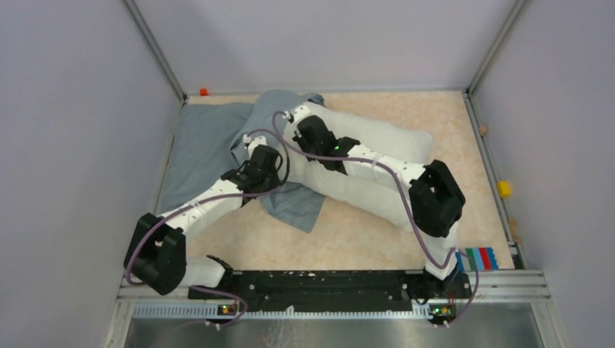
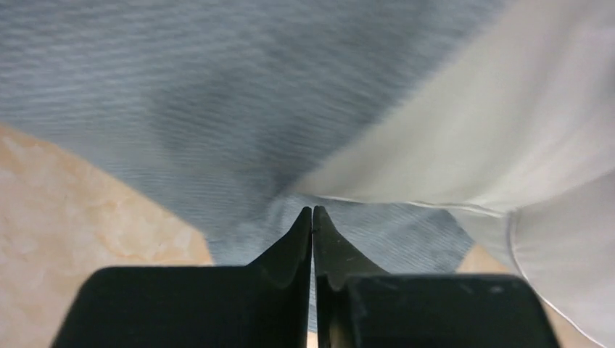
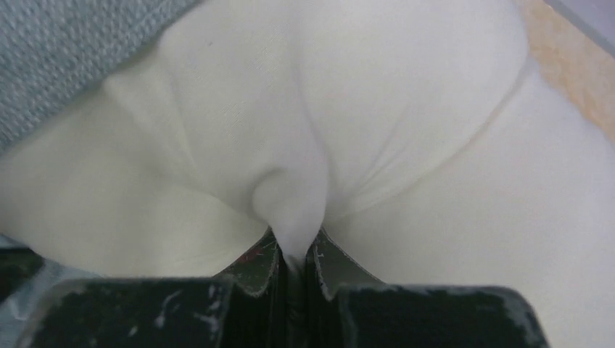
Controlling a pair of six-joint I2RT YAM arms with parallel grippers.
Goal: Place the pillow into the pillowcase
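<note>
The pillow [image 1: 381, 141] lies slanting across the middle of the top view, on the table [image 1: 348, 235]. Its upper-left end is tucked under the pillowcase [image 1: 203, 141], which spreads toward the upper left. The right gripper [image 3: 294, 250] pinches a fold of the pillow, and the left gripper [image 2: 312, 212] is closed and empty near the pillowcase cloth.

You have a pillow [image 3: 406, 109] in smooth, matt off-white cloth that puckers into soft creases. The pillowcase [image 2: 181, 87] is thin grey-blue woven cloth with a fine ribbed texture, also matt. The table [image 1: 362, 239] looks like a mottled peach, stone-patterned surface with little sheen. Your left fingers [image 2: 290, 250] are matt black plastic, and the right fingers [image 3: 330, 264] carry white scuffs.
</note>
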